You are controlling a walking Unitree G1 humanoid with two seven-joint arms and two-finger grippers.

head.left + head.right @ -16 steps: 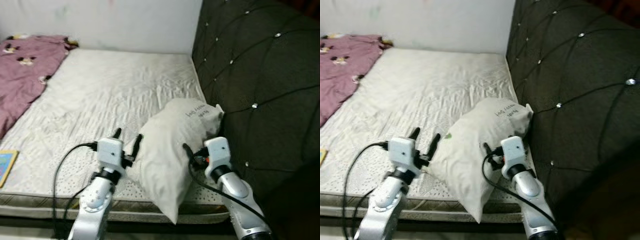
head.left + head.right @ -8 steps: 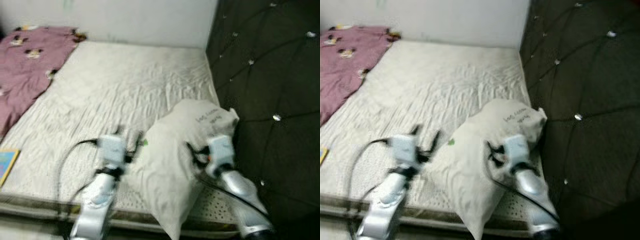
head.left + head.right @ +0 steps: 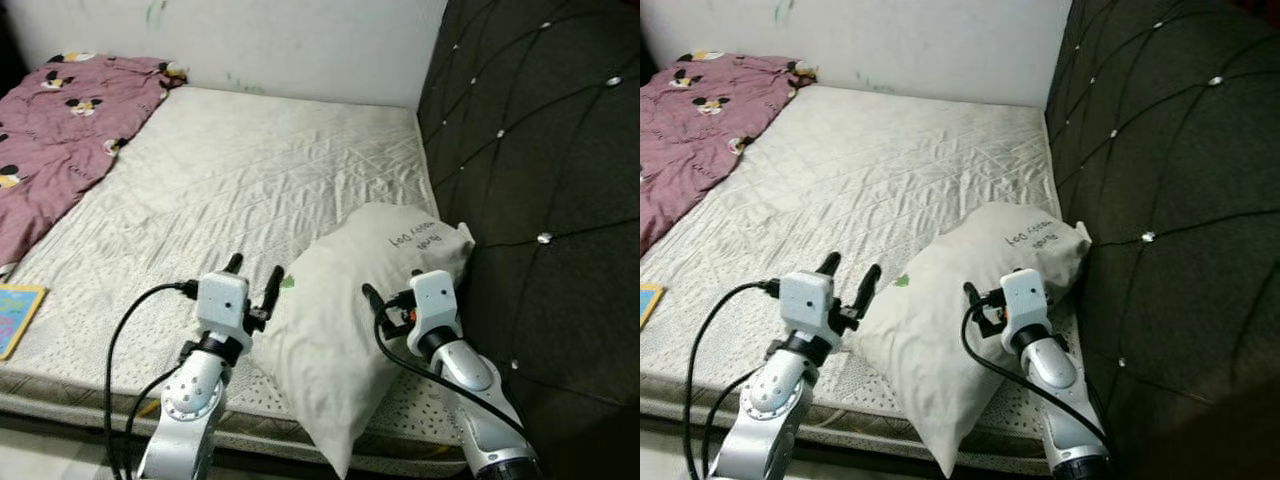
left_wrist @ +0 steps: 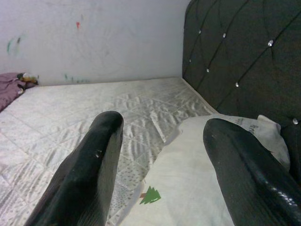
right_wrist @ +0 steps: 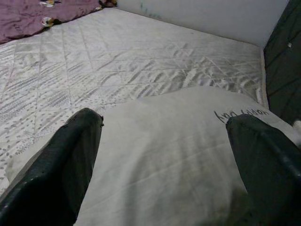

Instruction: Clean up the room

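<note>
1. The left pincer (image 3: 252, 280) is spread open, holding nothing, just beside the pillow (image 3: 345, 300).
2. The right pincer (image 5: 164, 141) is wide open over the pillow.
3. The pillow is white and puffy, with dark writing and a tiny green tree.
4. It lies on the bed (image 3: 250, 180), by the dark headboard (image 3: 540, 150).
5. A purple blanket (image 3: 60, 130) lies far off.

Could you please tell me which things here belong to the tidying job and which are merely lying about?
In the job:
pillow, between both grippers
left gripper, open
right gripper, open over the pillow

Lying about:
pink blanket
book at the mattress edge
mattress
headboard
</note>
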